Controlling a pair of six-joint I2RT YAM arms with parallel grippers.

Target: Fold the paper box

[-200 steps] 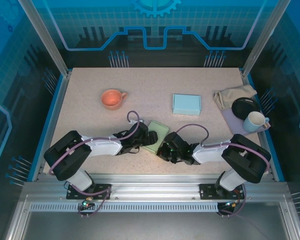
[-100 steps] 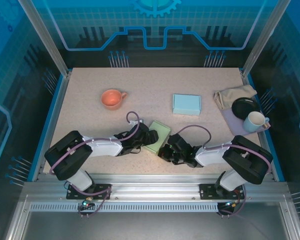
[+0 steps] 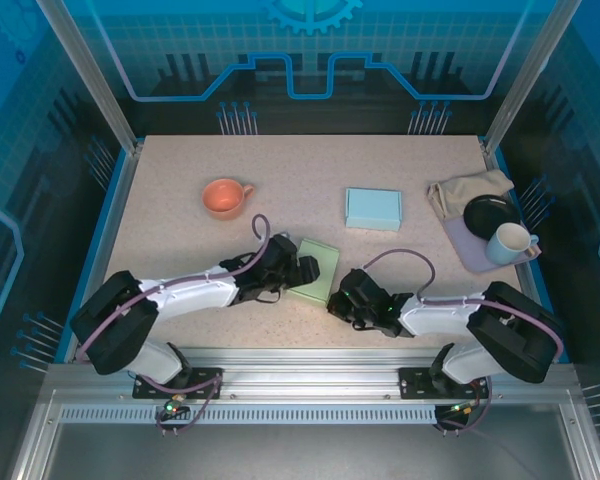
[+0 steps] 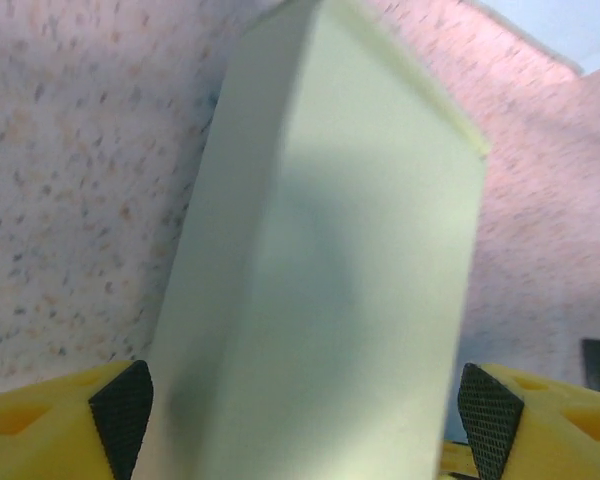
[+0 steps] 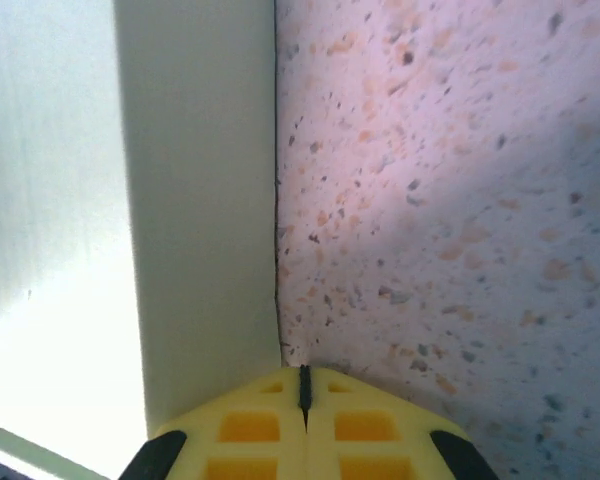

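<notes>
Orange cup (image 3: 223, 197) sits far left, and a light blue box (image 3: 373, 208) lies mid-table. Over at the right edge, a beige cloth (image 3: 468, 189) lies bunched just beyond a lavender mat (image 3: 466, 248) carrying a black plate (image 3: 490, 211) and a white mug (image 3: 509, 243).

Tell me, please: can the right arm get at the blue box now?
Probably yes. The right gripper, shut, sits at the green box edge, and bare table lies between it and the blue box. Nothing blocks that path, though the jaws must open first.
</notes>
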